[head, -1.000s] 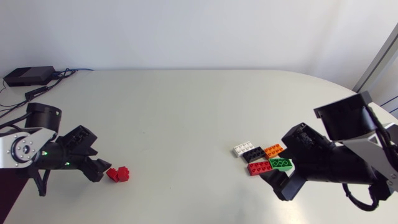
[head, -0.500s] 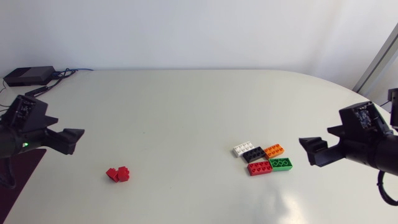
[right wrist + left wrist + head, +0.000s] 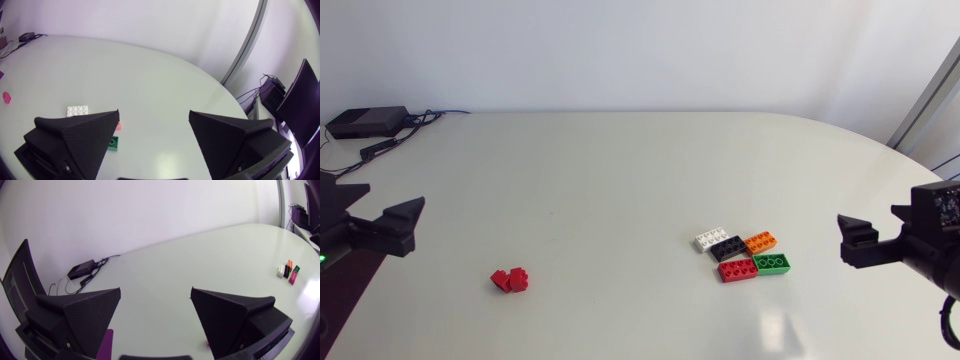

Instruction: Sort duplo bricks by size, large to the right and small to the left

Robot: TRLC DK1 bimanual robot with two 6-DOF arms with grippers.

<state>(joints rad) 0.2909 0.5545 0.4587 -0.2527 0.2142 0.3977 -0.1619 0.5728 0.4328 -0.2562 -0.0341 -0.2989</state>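
Two small red bricks (image 3: 510,280) lie close together on the table's left side. On the right lies a tight group of large bricks: white (image 3: 711,238), black (image 3: 728,247), orange (image 3: 760,241), red (image 3: 737,269) and green (image 3: 772,263). My left gripper (image 3: 378,214) is drawn back to the left edge, open and holding nothing, well away from the small bricks. My right gripper (image 3: 865,243) is at the right edge, open and holding nothing. In the right wrist view the white brick (image 3: 77,110) and green brick (image 3: 113,143) lie ahead of the open gripper (image 3: 155,145). The left wrist view shows its gripper (image 3: 155,325) open and the large bricks (image 3: 289,271) far off.
A black box (image 3: 365,122) with cables sits at the table's back left corner, also in the left wrist view as a black box (image 3: 81,269). The wide white tabletop (image 3: 620,190) stretches between the two brick groups.
Both arms have pulled back from the bricks to the table's side edges. The left gripper left the small red bricks and its fingers spread wider.
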